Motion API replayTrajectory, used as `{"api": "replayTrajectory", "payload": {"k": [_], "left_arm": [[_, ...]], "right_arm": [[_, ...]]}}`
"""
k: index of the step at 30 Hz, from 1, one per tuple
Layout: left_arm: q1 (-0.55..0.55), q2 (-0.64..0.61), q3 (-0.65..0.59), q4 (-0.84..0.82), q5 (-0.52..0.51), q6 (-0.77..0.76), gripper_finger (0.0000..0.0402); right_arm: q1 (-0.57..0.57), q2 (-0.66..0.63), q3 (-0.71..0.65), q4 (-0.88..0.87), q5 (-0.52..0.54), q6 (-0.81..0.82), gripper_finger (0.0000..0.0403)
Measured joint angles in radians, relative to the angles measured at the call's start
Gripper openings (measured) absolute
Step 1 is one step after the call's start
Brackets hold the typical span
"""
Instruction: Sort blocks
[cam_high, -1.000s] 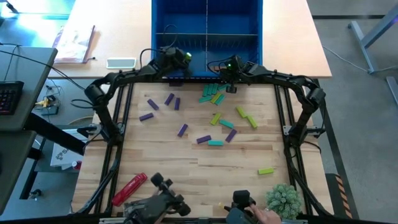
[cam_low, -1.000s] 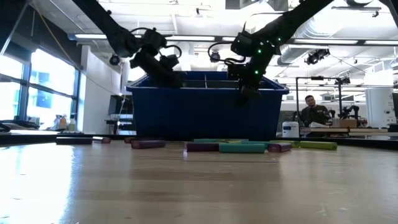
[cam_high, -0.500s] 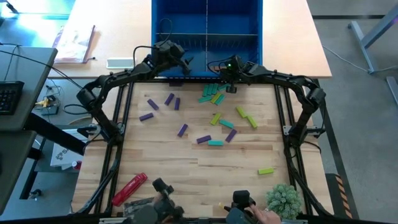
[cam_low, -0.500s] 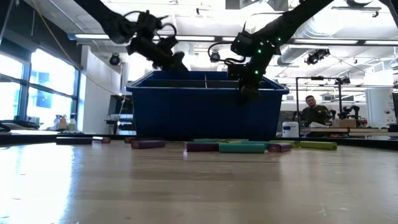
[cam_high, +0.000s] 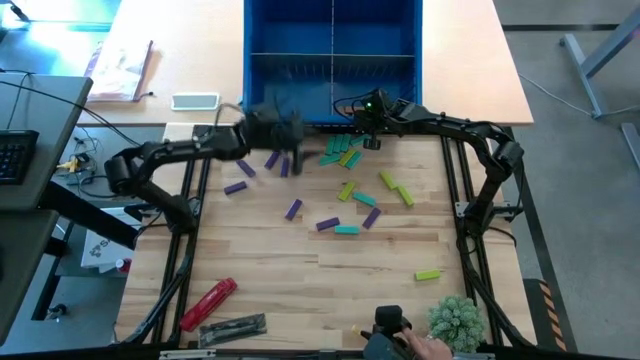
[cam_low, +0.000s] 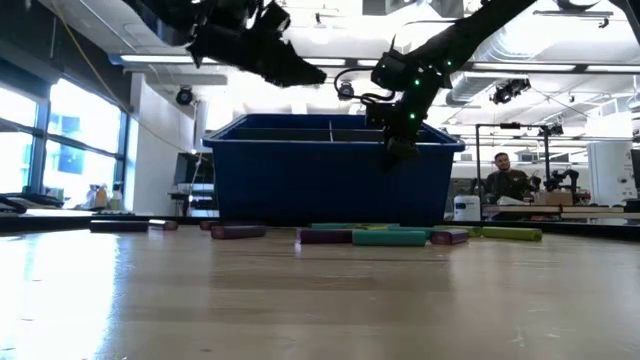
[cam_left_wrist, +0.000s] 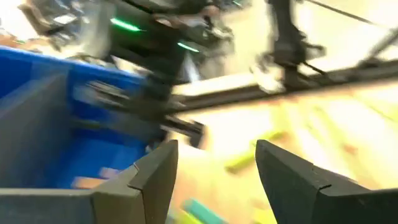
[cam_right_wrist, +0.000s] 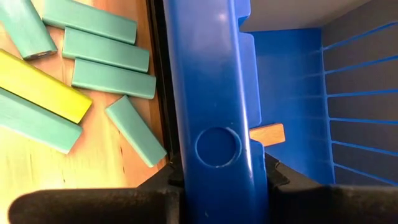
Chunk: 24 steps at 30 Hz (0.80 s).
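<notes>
Left tool: I see my left tool (cam_high: 290, 135) just off the near wall of the blue bin (cam_high: 332, 40), above the purple blocks (cam_high: 277, 161). In the left wrist view its fingers (cam_left_wrist: 283, 174) stand apart with nothing between them.
Right tool: my right tool (cam_high: 370, 140) sits at the bin's near wall, by the teal cluster. In the right wrist view its fingers straddle that wall (cam_right_wrist: 214, 93), one on either side, narrowly spaced and clamped on it. No block is in them.
Blocks on the worktop: a teal and lime cluster (cam_high: 342, 152) lies just beside the bin's near wall. More purple, teal and lime bars (cam_high: 345, 222) are scattered toward the middle of the worktop (cam_high: 300, 275). One lime block (cam_high: 428, 274) lies well apart, near the green plant (cam_high: 458, 320).
Blocks in the bin: the right wrist view shows one tan block (cam_right_wrist: 267, 134) inside, close to the near wall.
Other items: a red cylindrical tool (cam_high: 207, 303) lies at the worktop's near left corner.
Room: in the low view, a person (cam_low: 505, 180) sits at a desk well behind the bin.
</notes>
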Motion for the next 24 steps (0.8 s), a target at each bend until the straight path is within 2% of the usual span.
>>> {"api": "replayTrajectory", "payload": {"k": [4,8,17,21,24], "left_arm": [[-0.102,-0.006,-0.133,0.1,-0.137,-0.046,0.0197],[-0.157,0.002,-0.226,0.15,-0.216,-0.126,0.0197],[-0.205,0.085,-0.297,0.205,-0.236,-0.29,0.0197],[-0.205,0.175,-0.296,0.257,-0.218,-0.306,0.0197],[-0.209,0.264,-0.295,0.263,-0.28,-0.331,0.0197]], "right_arm": [[0.0,0.0,0.0,0.0,0.002,0.0,0.0067],[0.0,0.0,0.0,0.0,0.002,0.0,0.0067],[0.0,0.0,0.0,-0.002,0.003,0.003,0.0067],[0.0,0.0,0.0,-0.006,0.003,0.001,0.0067],[0.0,0.0,0.001,-0.009,0.003,0.002,0.0067]]}}
